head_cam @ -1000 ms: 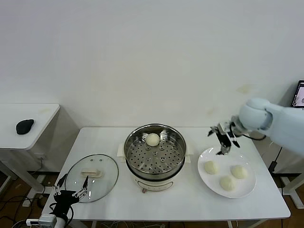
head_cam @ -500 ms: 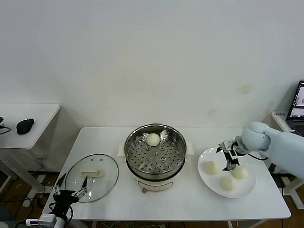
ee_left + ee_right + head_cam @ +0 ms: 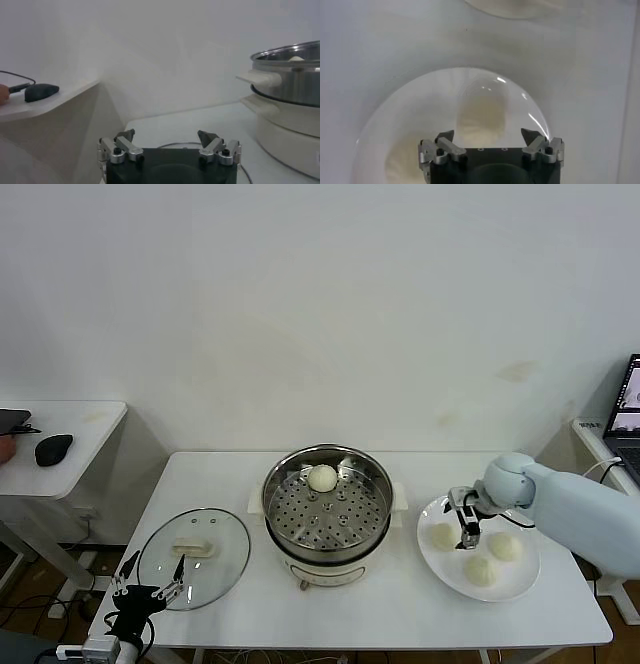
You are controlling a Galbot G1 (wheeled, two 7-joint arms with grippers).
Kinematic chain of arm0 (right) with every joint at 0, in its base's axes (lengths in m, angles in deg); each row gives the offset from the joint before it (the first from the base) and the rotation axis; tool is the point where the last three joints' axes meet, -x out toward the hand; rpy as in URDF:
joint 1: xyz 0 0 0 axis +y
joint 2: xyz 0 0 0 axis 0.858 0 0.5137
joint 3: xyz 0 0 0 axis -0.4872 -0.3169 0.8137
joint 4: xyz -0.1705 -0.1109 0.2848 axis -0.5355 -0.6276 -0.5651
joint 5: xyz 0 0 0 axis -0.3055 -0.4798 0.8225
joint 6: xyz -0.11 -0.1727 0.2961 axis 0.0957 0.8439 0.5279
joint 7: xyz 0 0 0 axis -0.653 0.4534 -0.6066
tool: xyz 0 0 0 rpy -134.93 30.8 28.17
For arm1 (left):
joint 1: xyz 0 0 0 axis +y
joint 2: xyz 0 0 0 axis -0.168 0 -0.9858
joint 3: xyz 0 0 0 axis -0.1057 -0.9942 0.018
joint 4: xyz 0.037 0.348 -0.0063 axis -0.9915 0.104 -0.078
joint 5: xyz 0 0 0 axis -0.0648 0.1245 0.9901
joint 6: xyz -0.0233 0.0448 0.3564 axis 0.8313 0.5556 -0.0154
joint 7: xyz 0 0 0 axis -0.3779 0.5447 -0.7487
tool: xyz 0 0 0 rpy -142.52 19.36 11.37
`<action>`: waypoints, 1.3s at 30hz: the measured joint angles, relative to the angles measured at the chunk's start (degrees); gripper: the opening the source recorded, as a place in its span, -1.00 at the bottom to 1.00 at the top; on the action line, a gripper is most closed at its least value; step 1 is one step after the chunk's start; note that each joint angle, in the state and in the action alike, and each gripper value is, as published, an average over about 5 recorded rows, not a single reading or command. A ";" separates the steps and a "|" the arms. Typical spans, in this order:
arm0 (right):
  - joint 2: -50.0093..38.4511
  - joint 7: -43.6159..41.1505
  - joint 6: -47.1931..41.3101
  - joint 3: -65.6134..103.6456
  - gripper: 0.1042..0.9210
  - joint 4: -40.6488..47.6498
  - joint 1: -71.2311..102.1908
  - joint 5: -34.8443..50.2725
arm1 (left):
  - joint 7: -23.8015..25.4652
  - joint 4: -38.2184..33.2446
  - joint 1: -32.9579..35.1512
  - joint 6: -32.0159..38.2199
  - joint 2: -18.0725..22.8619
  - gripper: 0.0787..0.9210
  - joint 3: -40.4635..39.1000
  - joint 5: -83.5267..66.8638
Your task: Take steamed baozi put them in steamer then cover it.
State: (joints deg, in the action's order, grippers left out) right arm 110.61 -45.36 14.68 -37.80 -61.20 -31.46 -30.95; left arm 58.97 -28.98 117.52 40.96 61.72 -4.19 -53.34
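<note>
Head view shows your right arm has swung in from high over the table's right end and come down over the white plate [image 3: 520, 582]; a second ago it was up near the wall, now the right gripper [image 3: 466, 536] hangs low at the plate's 10 o'clock side, between two buns. That puts you at the start of the second pick.

At the table's centre sits the steamer [image 3: 327, 514], uncovered, with one steamed baozi [image 3: 321, 478] already on its tray at 12 o'clock. Three more lie on the plate: one at 9 o'clock [image 3: 441, 536], one at 2 o'clock [image 3: 502, 546], one at 6 o'clock [image 3: 479, 570].

At 8 o'clock from the pot, the cover [image 3: 193, 557] lies flat on the table, handle up, unmoved.

Your left gripper [image 3: 150, 592] stays parked at the lid's near edge, fingers spread and empty.

Right wrist view shows that gripper's fingers [image 3: 445, 141] spread wide over a pale bun [image 3: 482, 116] centred between them, not touching it as far as the glare allows, so you look lined up to close.
</note>
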 measured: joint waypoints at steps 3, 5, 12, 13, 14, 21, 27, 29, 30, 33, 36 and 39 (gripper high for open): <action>0.84 -0.17 -0.22 0.78 0.64 0.91 1.02 -0.67 | 0.05 0.08 0.01 0.02 -0.03 0.77 0.02 0.00; 1.17 -0.35 -0.33 1.23 0.56 1.30 1.59 -1.06 | 0.08 0.17 0.02 0.02 0.03 0.77 0.01 0.00; 1.89 -0.72 -0.56 2.08 0.29 2.21 2.31 -1.83 | 0.09 0.24 0.06 0.01 0.30 0.77 -0.18 0.00; 1.94 -0.73 -0.62 2.11 0.26 2.23 2.33 -1.84 | 0.08 0.24 0.04 0.01 0.31 0.77 -0.19 0.01; 1.96 -0.75 -0.69 2.14 0.24 2.24 2.34 -1.84 | 0.08 0.23 0.04 0.01 0.32 0.77 -0.18 0.02; 1.48 -1.08 -1.29 1.79 0.10 1.66 1.38 -1.14 | 0.09 -0.28 0.48 -0.12 0.38 0.77 -0.02 0.35; -0.38 -1.61 -2.38 0.09 0.08 -0.45 -2.29 1.43 | 0.16 -0.84 0.65 -0.61 0.34 0.77 0.14 0.22; -1.22 -1.83 -2.76 -1.01 0.08 -1.49 -4.44 2.78 | 0.19 -0.99 0.59 -0.71 0.20 0.77 0.18 0.12; -1.62 -1.90 -2.94 -1.66 0.08 -2.04 -5.72 3.52 | 0.20 -1.02 0.52 -0.73 0.13 0.77 0.17 0.08; -2.41 -1.97 -3.52 -3.95 0.09 -3.72 -10.23 5.92 | 0.21 -0.97 0.28 -0.75 -0.01 0.77 0.01 -0.05; -2.58 -1.97 -4.19 -6.83 0.09 -5.37 -15.73 8.63 | 0.19 -0.87 0.02 -0.74 -0.19 0.77 -0.22 -0.23; -2.16 -1.82 -4.93 -10.02 0.10 -6.89 -21.61 11.63 | 0.17 -0.80 -0.28 -0.74 -0.51 0.77 -0.38 -0.51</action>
State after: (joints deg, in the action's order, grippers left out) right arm 108.44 -47.17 9.74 -47.82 -68.09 -53.07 -19.32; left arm 59.14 -29.78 117.24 40.23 61.21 -4.57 -53.84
